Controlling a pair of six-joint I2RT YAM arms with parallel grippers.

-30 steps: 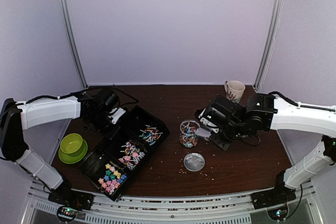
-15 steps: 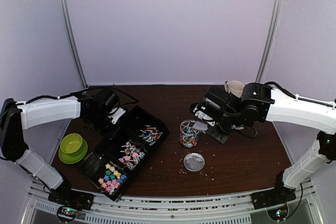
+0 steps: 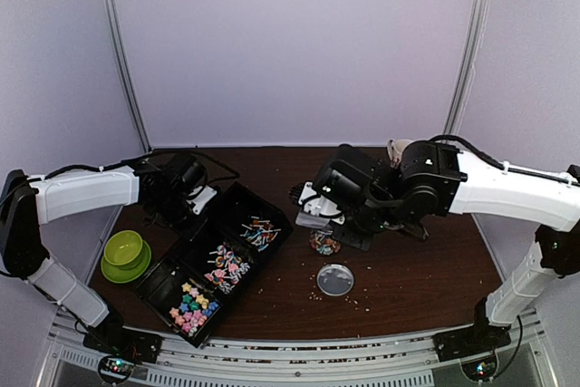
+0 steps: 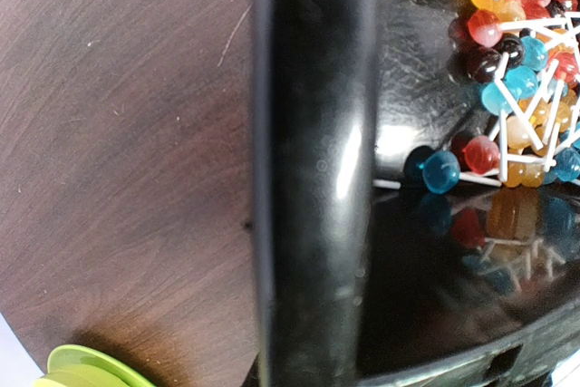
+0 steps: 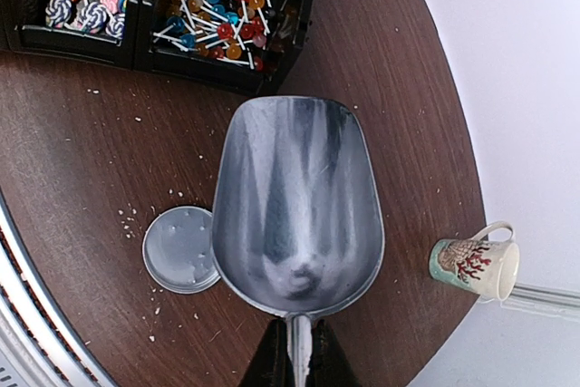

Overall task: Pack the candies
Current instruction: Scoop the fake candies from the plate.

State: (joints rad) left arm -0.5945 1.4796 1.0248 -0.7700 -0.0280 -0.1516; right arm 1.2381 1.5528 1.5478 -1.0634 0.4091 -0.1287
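Noted right gripper (image 5: 294, 357) clamped on handle of empty scoop (image 5: 297, 201), above jar (image 3: 323, 243) mid-table. Found candies (image 3: 225, 267) in black tray (image 5: 181, 62) toward table's left near corner, left of scoop. Read scoop's long axis as running handle to lip, roughly toward lollipop compartment. Logged left gripper (image 3: 198, 198) pinched narrow at middle of tray's left long side, nearer to candies; any hold on tray not discernible.

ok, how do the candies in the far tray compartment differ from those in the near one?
Far-compartment lollipops have white sticks; near-compartment pastel candies have none. Lollipops are glossy red, blue, orange; pastel candies are pink, yellow, green, blue. Both lie in the same black tray.
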